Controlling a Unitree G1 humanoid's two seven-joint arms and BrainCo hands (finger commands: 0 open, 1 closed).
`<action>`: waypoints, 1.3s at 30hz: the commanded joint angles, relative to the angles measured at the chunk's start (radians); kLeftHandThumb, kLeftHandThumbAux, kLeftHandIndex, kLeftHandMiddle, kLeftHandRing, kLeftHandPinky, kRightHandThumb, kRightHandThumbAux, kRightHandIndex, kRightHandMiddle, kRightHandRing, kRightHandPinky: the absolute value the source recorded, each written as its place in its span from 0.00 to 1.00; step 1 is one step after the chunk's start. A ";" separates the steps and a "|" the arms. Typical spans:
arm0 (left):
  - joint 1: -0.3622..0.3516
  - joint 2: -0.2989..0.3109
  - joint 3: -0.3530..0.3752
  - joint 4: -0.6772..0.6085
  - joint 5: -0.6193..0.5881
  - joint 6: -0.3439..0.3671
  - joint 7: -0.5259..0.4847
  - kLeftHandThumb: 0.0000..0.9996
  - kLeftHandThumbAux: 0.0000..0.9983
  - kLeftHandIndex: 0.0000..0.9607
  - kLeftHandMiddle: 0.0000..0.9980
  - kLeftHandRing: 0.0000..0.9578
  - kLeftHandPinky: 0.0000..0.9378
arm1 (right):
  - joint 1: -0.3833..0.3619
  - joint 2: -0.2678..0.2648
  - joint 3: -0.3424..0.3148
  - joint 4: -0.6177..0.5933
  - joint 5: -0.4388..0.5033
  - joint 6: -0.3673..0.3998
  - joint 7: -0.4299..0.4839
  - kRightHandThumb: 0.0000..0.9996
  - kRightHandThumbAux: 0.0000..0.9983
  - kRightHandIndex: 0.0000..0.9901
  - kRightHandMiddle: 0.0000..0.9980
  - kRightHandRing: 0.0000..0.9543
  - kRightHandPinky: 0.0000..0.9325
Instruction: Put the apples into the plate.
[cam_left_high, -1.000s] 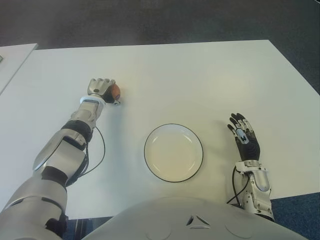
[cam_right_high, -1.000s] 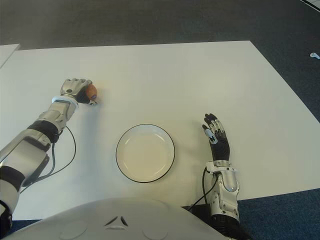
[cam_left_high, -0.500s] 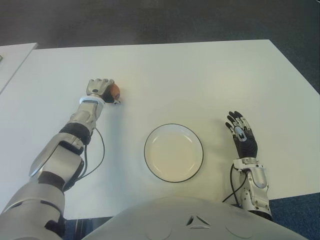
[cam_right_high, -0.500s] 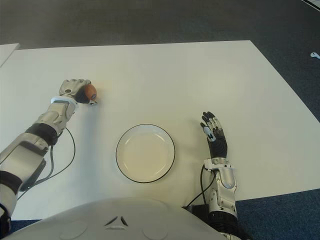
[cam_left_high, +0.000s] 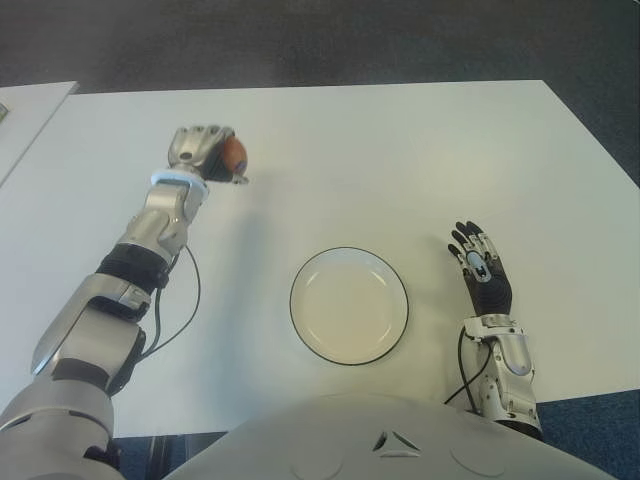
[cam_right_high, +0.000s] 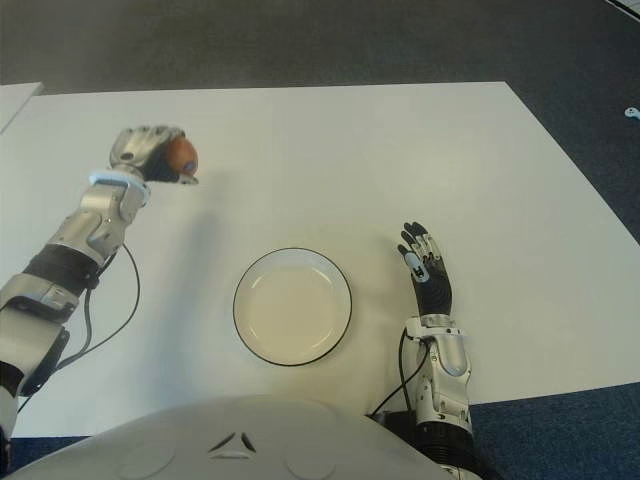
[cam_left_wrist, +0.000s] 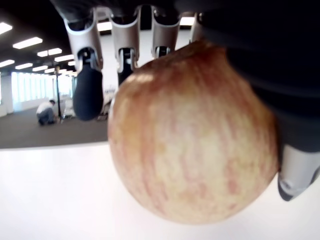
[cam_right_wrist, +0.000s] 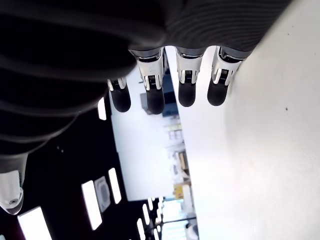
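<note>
In the upper left of the frame, an apple (cam_left_high: 233, 153) is gripped by the curled fingers of the left hand (cam_left_high: 205, 150), above the white tabletop (cam_left_high: 400, 160). Its skin is seen as yellowish with red streaks. At lower centre a white, dark-rimmed plate (cam_left_high: 349, 305) is found, and to its right the right hand (cam_left_high: 483, 274) is held with fingers spread, grasping nothing.

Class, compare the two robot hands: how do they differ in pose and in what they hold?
The left robot hand is curled around the apple; the right robot hand holds nothing. The left is at the table's far left; the right shows right of the plate, fingers extended.
</note>
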 joint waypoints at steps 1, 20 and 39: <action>0.042 0.023 0.075 -0.289 -0.008 0.040 -0.094 0.85 0.67 0.42 0.55 0.87 0.90 | 0.021 0.005 0.018 0.007 -0.010 0.035 0.003 0.27 0.49 0.11 0.13 0.07 0.06; 0.072 -0.032 0.152 -0.724 -0.003 0.079 -0.343 0.86 0.67 0.42 0.54 0.90 0.90 | 0.029 0.003 0.040 0.011 -0.041 0.026 -0.011 0.25 0.51 0.10 0.11 0.05 0.02; 0.082 -0.145 0.127 -0.704 -0.052 0.013 -0.418 0.86 0.66 0.42 0.54 0.88 0.89 | 0.020 0.020 0.058 0.031 -0.054 0.010 -0.026 0.25 0.50 0.09 0.11 0.04 0.01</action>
